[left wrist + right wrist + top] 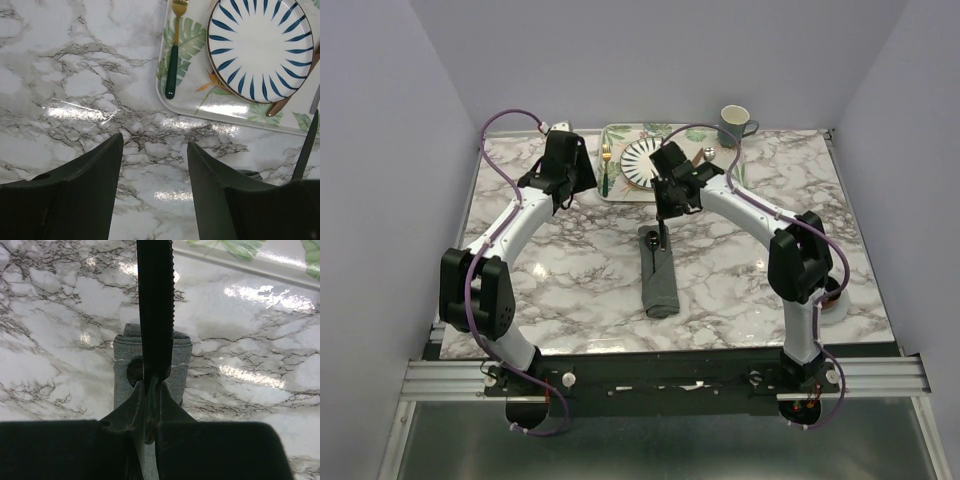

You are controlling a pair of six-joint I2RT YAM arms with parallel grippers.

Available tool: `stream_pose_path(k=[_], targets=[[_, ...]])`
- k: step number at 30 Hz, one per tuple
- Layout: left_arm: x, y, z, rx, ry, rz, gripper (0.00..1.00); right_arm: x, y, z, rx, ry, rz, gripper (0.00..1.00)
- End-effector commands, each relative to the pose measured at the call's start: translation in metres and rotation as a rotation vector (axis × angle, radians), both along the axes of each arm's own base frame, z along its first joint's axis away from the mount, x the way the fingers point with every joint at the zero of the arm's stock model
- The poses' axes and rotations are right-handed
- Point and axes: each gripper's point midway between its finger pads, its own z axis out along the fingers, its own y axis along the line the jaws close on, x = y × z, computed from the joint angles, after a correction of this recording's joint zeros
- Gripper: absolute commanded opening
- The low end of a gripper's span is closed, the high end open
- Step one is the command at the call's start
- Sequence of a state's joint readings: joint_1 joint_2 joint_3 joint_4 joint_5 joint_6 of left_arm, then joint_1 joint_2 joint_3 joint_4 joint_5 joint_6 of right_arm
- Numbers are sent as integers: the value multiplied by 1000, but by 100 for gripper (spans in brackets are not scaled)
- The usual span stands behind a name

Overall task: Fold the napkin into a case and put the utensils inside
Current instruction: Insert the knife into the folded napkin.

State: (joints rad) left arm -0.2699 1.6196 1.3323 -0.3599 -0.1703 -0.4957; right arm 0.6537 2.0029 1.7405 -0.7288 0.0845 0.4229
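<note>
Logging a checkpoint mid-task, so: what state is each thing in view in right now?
napkin: folded into a long narrow pouch, flat on the table.
left gripper: open, empty.
right gripper: shut on the knife.
knife: held above the napkin's far end.
fork: lying on the tray, left of the plate.
mug: upright.

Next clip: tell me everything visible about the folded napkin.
The napkin is dark grey cloth with a thin pale stitch line, folded into a long narrow strip. It lies flat on the middle of the table, one end pointing toward the tray. That far end shows layered folds. The right pincer, shut on a serrated knife, hangs over that end; contact is unclear.
</note>
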Motion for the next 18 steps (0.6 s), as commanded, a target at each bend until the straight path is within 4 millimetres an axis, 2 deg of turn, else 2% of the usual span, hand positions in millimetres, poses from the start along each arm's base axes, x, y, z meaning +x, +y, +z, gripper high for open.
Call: stream_pose_path(k=[1,10,18], targets=[[-1,4,8,-17,-29,12,65,10,10,-4,-7,-38,-41,1],[-6,7,4,-25,-24,14,65,-9,10,-30,-26,18,-48,0],[-15,11,1,-26,-17,17,65,-8,7,-43,-55,6,-50,1]])
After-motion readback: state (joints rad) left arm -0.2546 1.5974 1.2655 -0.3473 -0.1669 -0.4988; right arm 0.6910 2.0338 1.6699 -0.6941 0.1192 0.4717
